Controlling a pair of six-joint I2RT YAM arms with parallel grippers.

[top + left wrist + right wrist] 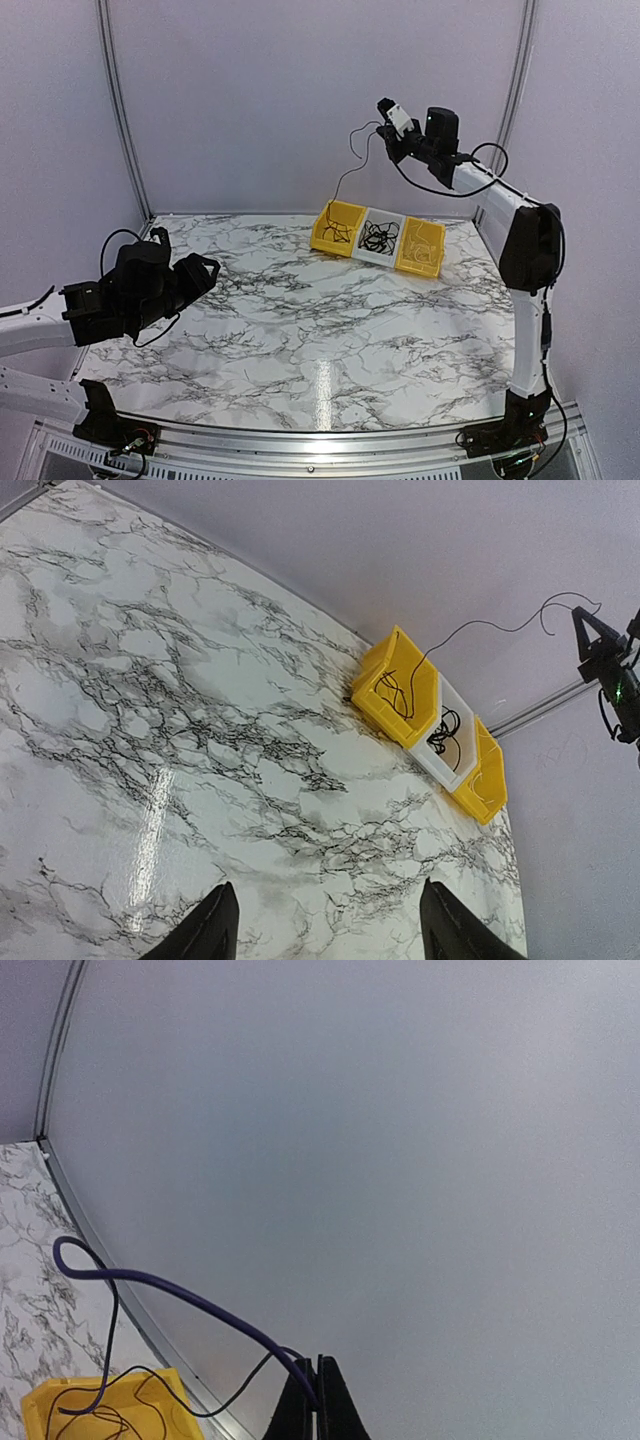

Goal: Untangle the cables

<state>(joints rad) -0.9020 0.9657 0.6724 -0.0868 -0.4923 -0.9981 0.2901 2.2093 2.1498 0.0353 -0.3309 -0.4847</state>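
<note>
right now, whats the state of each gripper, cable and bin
left gripper: open, empty, above the table
right gripper: shut on held cable, raised high
held cable: hangs down into left-hand yellow bin
tangle: lying in white bin, untouched

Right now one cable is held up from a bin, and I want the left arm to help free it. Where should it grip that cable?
Probably on the free span of the lifted cable, between the left yellow bin and the shut right gripper. It hangs clear in the air there, so the open left gripper could come from the left, fingers across the strand.
</note>
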